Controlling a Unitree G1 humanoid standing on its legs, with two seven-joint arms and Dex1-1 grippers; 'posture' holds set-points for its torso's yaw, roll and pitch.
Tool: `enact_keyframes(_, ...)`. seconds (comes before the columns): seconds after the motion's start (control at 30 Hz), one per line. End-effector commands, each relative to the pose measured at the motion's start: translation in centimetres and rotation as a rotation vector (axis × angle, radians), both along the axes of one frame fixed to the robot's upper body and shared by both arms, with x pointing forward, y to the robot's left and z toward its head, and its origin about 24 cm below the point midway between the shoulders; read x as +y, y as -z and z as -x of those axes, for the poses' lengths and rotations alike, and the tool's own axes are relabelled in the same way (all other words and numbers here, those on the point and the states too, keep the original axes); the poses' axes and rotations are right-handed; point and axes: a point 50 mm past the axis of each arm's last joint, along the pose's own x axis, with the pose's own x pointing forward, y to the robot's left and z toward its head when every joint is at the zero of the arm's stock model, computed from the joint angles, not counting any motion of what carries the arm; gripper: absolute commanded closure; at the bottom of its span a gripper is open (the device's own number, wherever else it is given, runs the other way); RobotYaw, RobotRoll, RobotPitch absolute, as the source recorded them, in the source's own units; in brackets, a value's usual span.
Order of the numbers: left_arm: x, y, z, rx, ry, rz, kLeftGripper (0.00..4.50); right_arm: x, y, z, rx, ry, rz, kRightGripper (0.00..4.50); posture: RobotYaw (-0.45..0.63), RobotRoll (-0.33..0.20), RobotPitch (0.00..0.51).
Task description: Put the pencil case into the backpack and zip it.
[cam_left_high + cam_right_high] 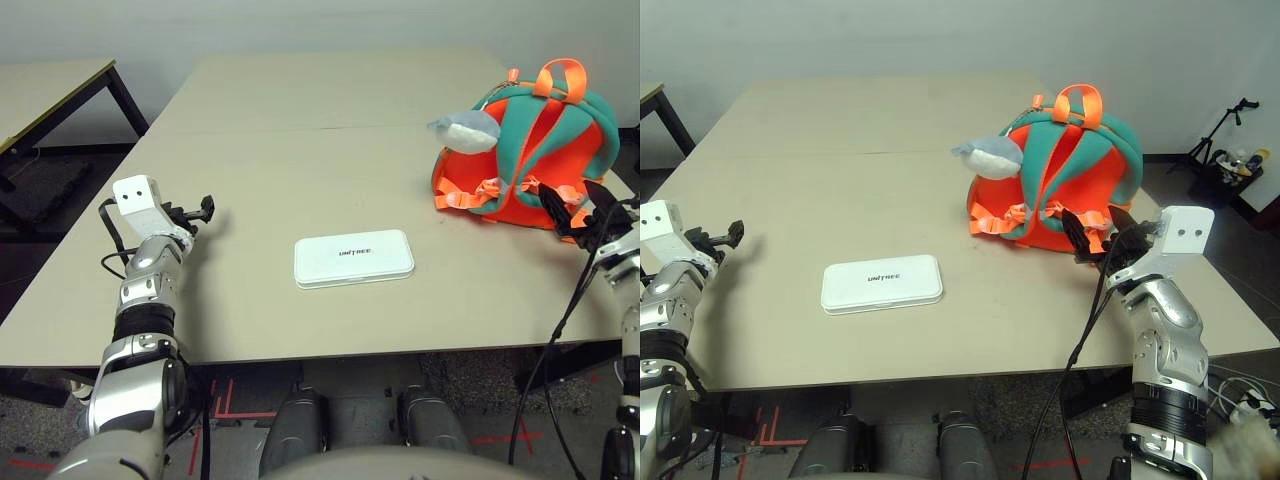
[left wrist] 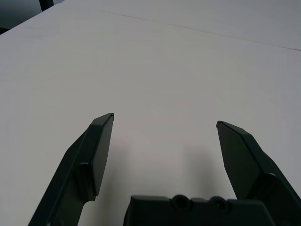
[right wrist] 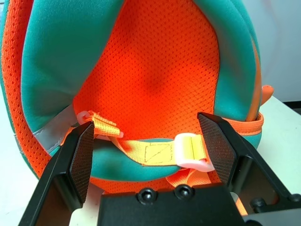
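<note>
White pencil case (image 1: 354, 259) on table (image 1: 260, 130), apart from backpack (image 1: 530, 150).

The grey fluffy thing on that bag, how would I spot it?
Find the beige wooden table, then the small teal and orange fabric backpack standing on it. The grey plush charm hangs at its side nearest the table's middle, the only soft grey thing there.

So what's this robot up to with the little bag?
Nothing is being held yet. A white pencil case lies flat in the middle of the table, untouched. The teal and orange backpack stands to the robot's right, with its grey plush charm. The right pincer is open, right in front of the backpack's straps. The left pincer is open over bare table.
</note>
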Motion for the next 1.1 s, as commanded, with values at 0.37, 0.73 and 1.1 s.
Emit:
enact_keyframes(0.37, -1.6, -1.2, -1.4, 0.008, 0.141, -0.044, 0.01, -0.2, -2.6, 0.5, -0.026, -0.026, 0.069, 0.01, -0.09, 0.0, 0.048)
enact_keyframes(0.73, -1.7, -12.1, 0.8, 0.093, 0.619, 0.134, 0.01, 1.7, -6.1, 5.8, 0.424, -0.295, -0.179, 0.01, -0.06, 0.0, 0.041)
enact_keyframes(1.1, -6.4, -10.1, 5.6, 0.572, 0.92, 0.579, 0.0, 7.8, -4.1, 5.0, 0.802, -0.593, -0.282, 0.34, -0.01, 0.0, 0.053)
